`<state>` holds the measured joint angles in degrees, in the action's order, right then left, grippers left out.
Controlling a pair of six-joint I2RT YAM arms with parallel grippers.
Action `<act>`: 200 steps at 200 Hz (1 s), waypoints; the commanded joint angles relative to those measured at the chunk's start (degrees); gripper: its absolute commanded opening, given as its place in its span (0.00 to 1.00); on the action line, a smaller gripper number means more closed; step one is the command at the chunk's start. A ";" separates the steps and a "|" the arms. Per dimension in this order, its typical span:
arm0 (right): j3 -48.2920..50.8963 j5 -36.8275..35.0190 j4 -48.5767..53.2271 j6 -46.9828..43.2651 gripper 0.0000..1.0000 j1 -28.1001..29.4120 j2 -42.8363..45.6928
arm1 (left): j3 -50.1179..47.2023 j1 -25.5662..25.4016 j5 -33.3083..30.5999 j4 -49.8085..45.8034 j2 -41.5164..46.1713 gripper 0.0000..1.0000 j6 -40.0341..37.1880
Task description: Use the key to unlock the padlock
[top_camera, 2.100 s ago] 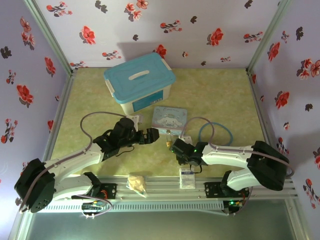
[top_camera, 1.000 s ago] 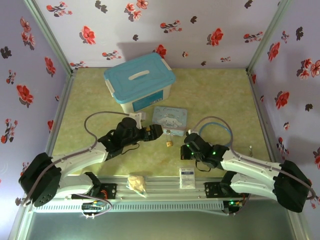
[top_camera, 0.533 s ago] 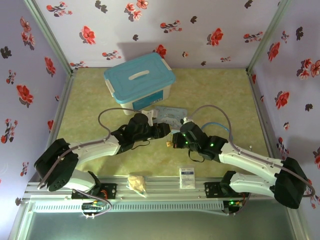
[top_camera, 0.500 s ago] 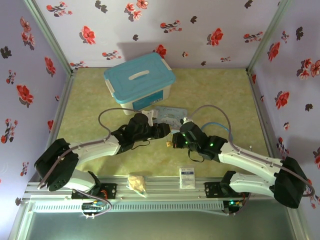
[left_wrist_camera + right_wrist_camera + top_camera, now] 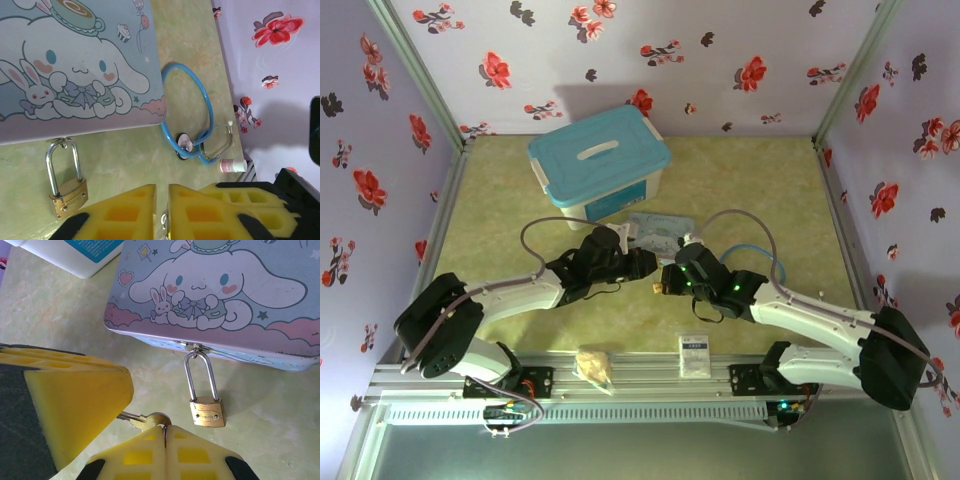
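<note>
The small brass padlock [image 5: 206,411] hangs by its silvery shackle from the hasp of the pale blue cartoon tin [image 5: 215,285] and lies on the green mat; the left wrist view has it at its lower left [image 5: 67,192]. My right gripper [image 5: 164,429] is shut on the head of the key [image 5: 147,420], just left of the padlock. The key's blade points left into a yellow finger [image 5: 75,400] of my left gripper. In the left wrist view my left gripper [image 5: 161,187] is shut, with a sliver of metal between its pads. Both grippers meet in front of the tin [image 5: 658,232].
A white storage box with a blue lid [image 5: 600,165] stands behind the tin. A blue-tubed stethoscope [image 5: 192,115] and a small bottle [image 5: 232,164] lie to the right. A tan bag [image 5: 593,365] and a white packet [image 5: 695,353] rest at the near rail.
My left arm has reached right to the right gripper and its jaws have gone from wide open to shut on the key's blade. The right gripper has moved left, toward the tin.
</note>
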<state>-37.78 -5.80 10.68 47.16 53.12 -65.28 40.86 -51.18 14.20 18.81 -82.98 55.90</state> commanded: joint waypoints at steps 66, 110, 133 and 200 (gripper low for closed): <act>-0.50 0.10 -3.65 1.01 0.00 -0.04 0.32 | 2.55 -0.33 2.27 -1.36 -1.98 0.07 -1.26; -0.38 -0.32 -3.56 1.23 0.00 -0.07 -0.01 | 2.56 -0.33 3.02 -0.97 -2.69 0.00 -0.79; 0.39 0.23 -5.12 1.28 0.01 -0.11 0.29 | 2.42 -0.33 3.00 -0.99 -2.33 0.00 -1.36; 12.00 13.62 -28.87 5.11 0.99 -5.47 11.25 | -0.45 4.19 7.16 7.76 4.32 0.00 -1.54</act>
<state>-29.50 0.69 -1.30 48.10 50.72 -58.28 41.36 -48.62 16.34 20.10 -82.15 55.29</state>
